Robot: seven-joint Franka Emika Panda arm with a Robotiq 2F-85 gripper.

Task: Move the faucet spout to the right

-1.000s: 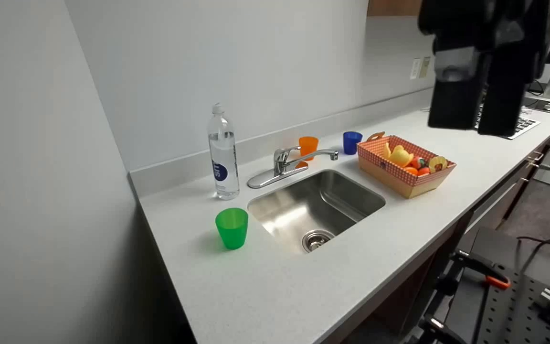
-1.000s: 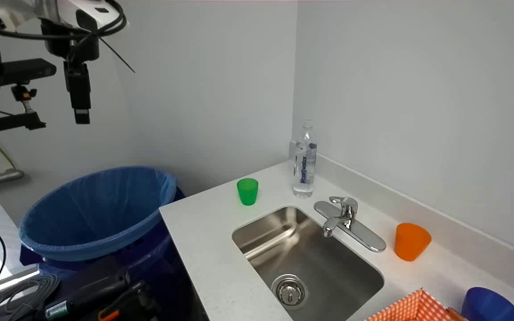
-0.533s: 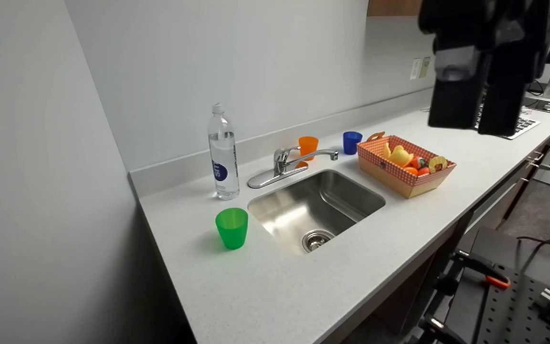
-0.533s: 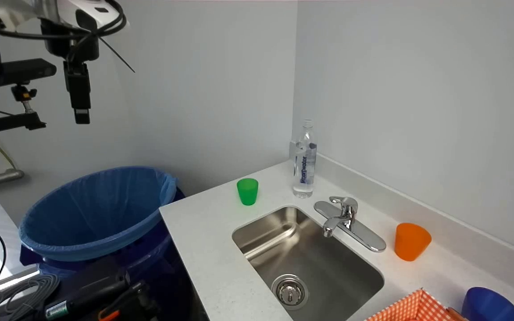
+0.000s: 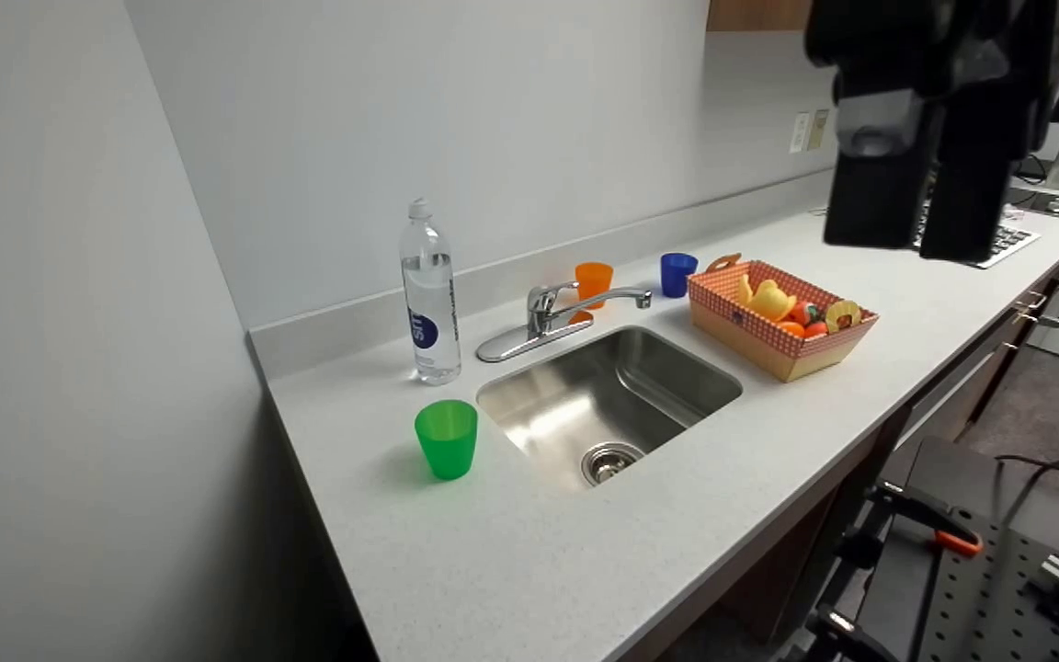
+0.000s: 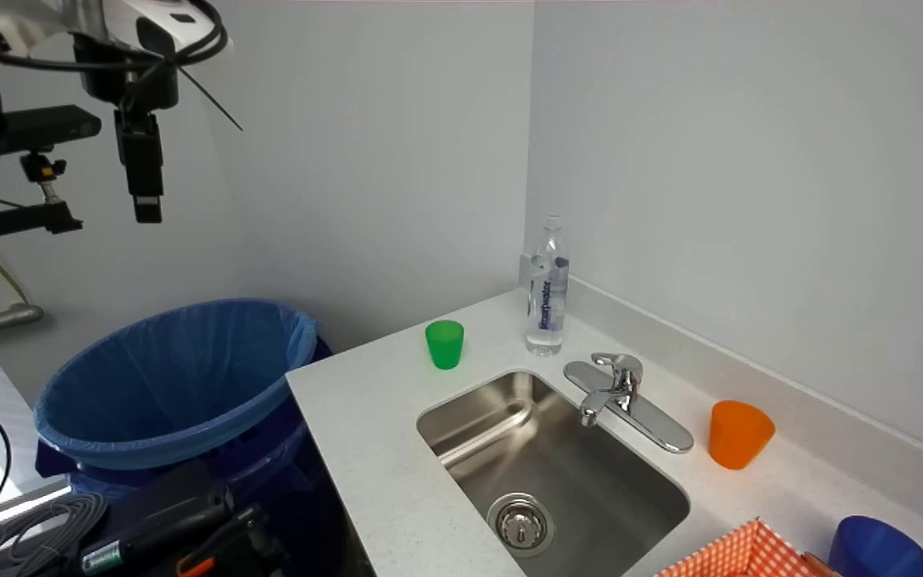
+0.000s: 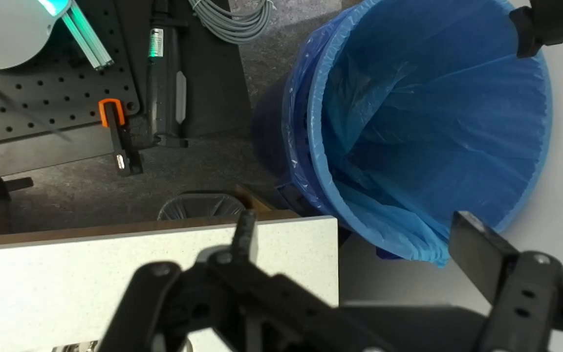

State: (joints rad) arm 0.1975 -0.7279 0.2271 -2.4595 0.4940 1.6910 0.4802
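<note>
Writing first: the plastic water bottle point(image 6: 548, 312) read "smartwater" up its side; it stood upright, lower than the fingers point(image 7: 482, 256) and well apart from them. A sticker point(image 7: 156, 43) on a black tool point(image 7: 166, 93), below the fingers, had print too small to read (white and green, that was all I got).

Versus the frame half a second earlier: gripper point(image 7: 354, 222), chrome faucet spout point(image 5: 608, 297) and bottle all matched, no shift I could spot.

Fingers stood wide apart in the wrist view, holding nothing; the corner of the white countertop point(image 7: 306, 252) and part of the blue-lined trash can point(image 7: 313, 115) showed in the gap between them.

The spout was lower than the fingers, well apart and untouched by them, jutting off its chrome base point(image 6: 660, 426) at the stainless sink point(image 6: 582, 489), tip toward the gingham basket point(image 5: 734, 338) in an exterior view. Also below the fingers and well apart from them: that basket with its fruit point(image 5: 771, 302), the green cup point(image 5: 446, 441), the orange cup point(image 6: 740, 434) and the blue cup point(image 5: 678, 276).
</note>
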